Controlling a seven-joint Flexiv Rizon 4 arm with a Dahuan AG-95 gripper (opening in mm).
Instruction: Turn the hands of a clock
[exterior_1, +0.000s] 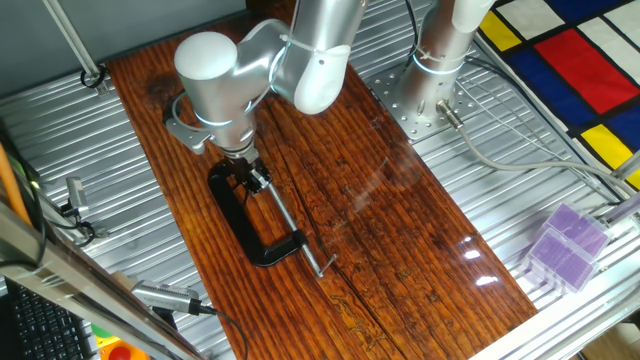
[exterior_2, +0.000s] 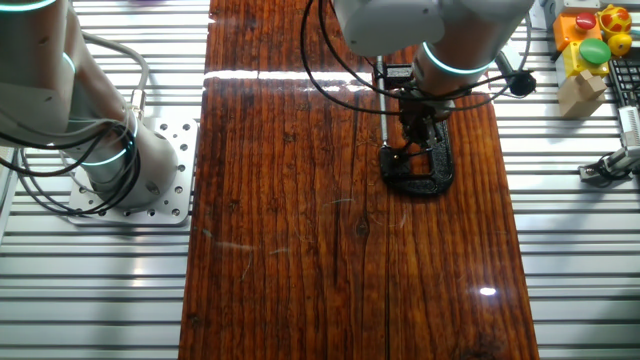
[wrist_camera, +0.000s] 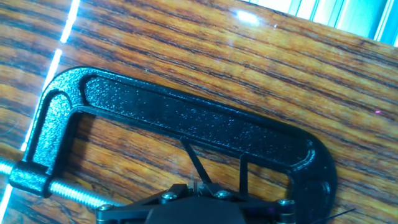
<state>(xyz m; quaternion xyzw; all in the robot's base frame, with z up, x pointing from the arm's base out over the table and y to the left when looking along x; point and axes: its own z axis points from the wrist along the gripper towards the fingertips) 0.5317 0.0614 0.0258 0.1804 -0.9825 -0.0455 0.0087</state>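
Note:
A black C-clamp (exterior_1: 238, 218) lies flat on the wooden tabletop (exterior_1: 400, 220); it also shows in the other fixed view (exterior_2: 415, 183) and fills the hand view (wrist_camera: 186, 115). Its threaded screw (wrist_camera: 62, 190) enters from the left. Two thin dark clock hands (wrist_camera: 194, 163) show inside the clamp's mouth; the clock's body is hidden under my hand. My gripper (wrist_camera: 196, 186) points straight down over the clamp's mouth (exterior_1: 248, 175), with its fingers closed together by the clock's hands.
The arm's base plate (exterior_1: 420, 95) is bolted to the slatted metal bench behind the board. A purple box (exterior_1: 565, 245) sits at the right. A red and green button box (exterior_2: 590, 35) and a wooden block (exterior_2: 580, 95) lie beside the board. Cables run nearby.

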